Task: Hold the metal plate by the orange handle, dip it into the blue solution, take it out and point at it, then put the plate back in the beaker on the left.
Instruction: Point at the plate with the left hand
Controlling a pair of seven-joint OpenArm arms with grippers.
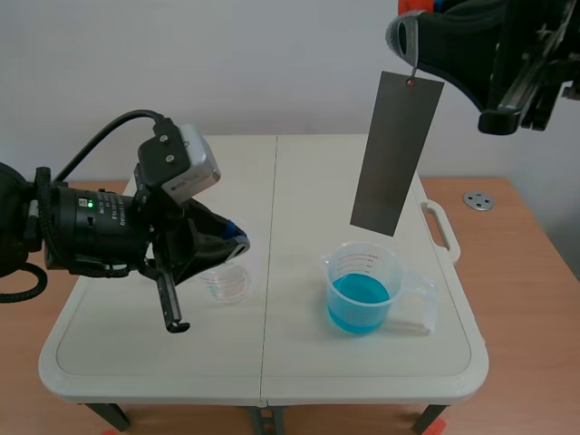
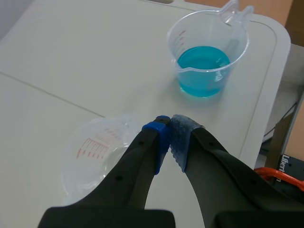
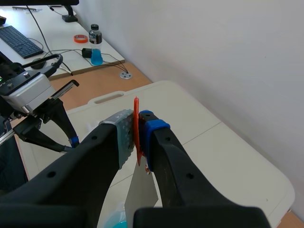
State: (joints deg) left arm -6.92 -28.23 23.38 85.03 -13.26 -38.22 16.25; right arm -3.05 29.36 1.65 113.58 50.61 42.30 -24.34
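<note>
A long grey metal plate (image 1: pixel 396 152) hangs high above the table from its thin orange handle (image 3: pixel 137 128), on which my right gripper (image 1: pixel 408 36) is shut. The plate's lower end hangs a short way above the clear beaker of blue solution (image 1: pixel 361 292), out of the liquid. In the right wrist view the plate (image 3: pixel 141 190) drops below the fingers. My left gripper (image 2: pixel 169 135) is shut on nothing and hovers over the empty clear beaker (image 1: pixel 226 282) on the left, which shows under the fingers (image 2: pixel 92 154). The blue beaker (image 2: pixel 207 57) stands ahead of it.
The white folding table (image 1: pixel 136 362) has a centre seam and a carry handle (image 1: pixel 439 227) at its right edge. A wooden desk (image 1: pixel 512 227) with a round metal fitting (image 1: pixel 478 200) lies beyond. Another desk with a keyboard (image 3: pixel 19 40) and a bottle (image 3: pixel 95 34) stands farther off.
</note>
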